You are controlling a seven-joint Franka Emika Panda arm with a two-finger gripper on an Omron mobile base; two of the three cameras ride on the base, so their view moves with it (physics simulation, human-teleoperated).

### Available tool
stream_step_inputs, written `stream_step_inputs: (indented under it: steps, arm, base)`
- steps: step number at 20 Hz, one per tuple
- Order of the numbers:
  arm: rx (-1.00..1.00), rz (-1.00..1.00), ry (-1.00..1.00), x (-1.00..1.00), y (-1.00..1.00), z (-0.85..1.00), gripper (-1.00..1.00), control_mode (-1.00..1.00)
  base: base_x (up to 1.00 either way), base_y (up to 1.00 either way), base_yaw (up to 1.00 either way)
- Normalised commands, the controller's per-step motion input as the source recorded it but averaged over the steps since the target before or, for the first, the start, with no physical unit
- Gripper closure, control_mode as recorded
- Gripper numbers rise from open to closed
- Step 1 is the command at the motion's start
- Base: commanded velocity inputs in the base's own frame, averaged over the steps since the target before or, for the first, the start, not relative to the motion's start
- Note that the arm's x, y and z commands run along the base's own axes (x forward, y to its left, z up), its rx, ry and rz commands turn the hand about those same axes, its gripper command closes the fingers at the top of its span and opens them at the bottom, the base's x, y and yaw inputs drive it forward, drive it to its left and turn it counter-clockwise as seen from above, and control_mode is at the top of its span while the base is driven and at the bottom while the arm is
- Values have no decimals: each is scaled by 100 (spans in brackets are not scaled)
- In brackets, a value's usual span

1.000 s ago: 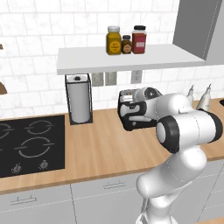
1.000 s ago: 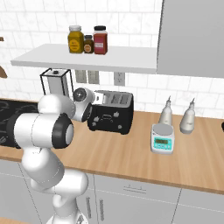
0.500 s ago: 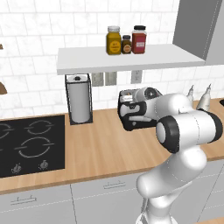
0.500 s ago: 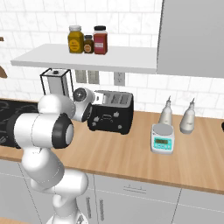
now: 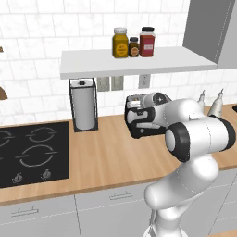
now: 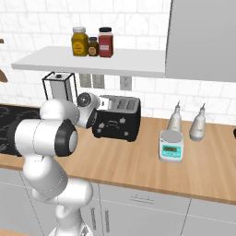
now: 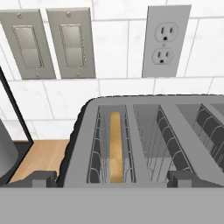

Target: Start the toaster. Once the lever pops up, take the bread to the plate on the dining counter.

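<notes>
the fingers (image 7: pixel 112 178) stand wide apart, holding nothing and touching nothing; their two dark tips rise at the bottom of the hand view, one over the toaster's left edge, the other over its middle. between them runs the left slot, with the bread (image 7: pixel 115 146) sunk upright inside it, showing as a narrow tan strip between the wire guides. the slot to its right shows bare wire guides.

the toaster (image 6: pixel 117 118) is black and boxy, with small light controls on its front, and sits on the wood worktop (image 5: pixel 111 157) close to the tiled back wall. in the base views the hand sits against the toaster's left end, though the arm hides just how close, so contact there cannot be told.

room is tight upward: a white shelf (image 6: pixel 87 61) with three jars overhangs the toaster, and wall switches and an outlet (image 7: pixel 166 41) lie right behind it. to the toaster's left stands a paper towel holder (image 5: pixel 84 105), with a strip of bare worktop between. to its right sit a small scale (image 6: pixel 171 146) and two bottles, well apart from it. the worktop in front is open, and a black stove (image 5: pixel 31 152) lies far left.
</notes>
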Motion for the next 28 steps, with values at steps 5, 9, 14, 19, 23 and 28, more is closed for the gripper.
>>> stream_step_inputs:
  steps: [5,9,14,19,23,28]
  arm:
    - [0,0,0,0,0,0,-100,-100]
    - [0,0,0,0,0,0,-100,-100]
    - [0,0,0,0,0,0,-100,-100]
    - [0,0,0,0,0,0,-100,-100]
    - [0,0,0,0,0,0,-100,-100]
    - [0,0,0,0,0,0,-100,-100]
  base:
    - [0,0,0]
    - [0,0,0]
    - [0,0,0]
    - [0,0,0]
    - [0,0,0]
    - [0,0,0]
